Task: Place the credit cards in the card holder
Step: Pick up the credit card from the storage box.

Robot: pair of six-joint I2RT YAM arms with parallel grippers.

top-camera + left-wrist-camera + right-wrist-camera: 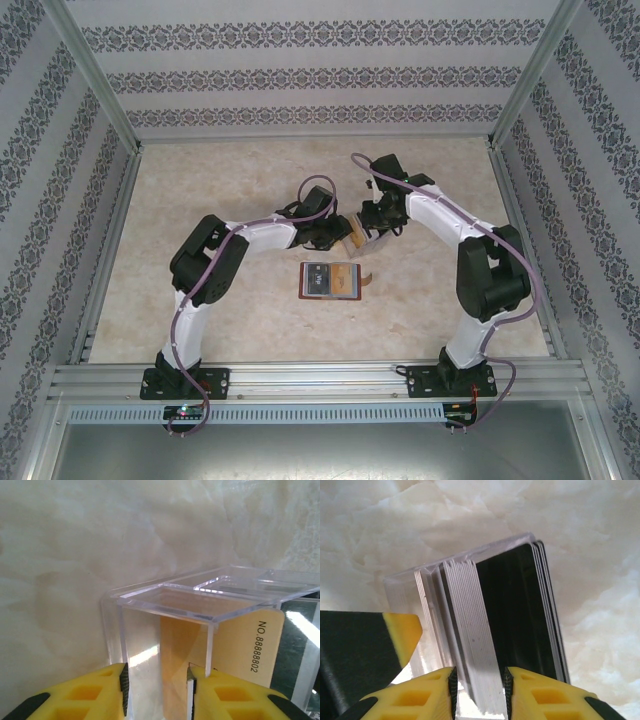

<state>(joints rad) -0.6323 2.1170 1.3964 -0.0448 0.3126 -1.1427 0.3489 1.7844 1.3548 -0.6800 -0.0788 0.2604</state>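
The reddish-brown card holder [342,281] lies open on the table in front of both arms, with a pale card face on its right half. Just behind it, the two grippers meet at a clear plastic case [356,241] full of credit cards. My left gripper [156,674] is closing on a corner compartment of the case [165,600], a tan card [240,650] standing inside. My right gripper [479,676] straddles the end of a white-grey card stack [470,620], with thin gaps beside its pads. Black cards [515,610] stand just right of that stack.
Aluminium rails [300,375] frame the marbled table, and patterned walls enclose it on three sides. The left gripper's yellow finger [402,630] shows close beside the case in the right wrist view. Open tabletop lies left, right and behind the arms.
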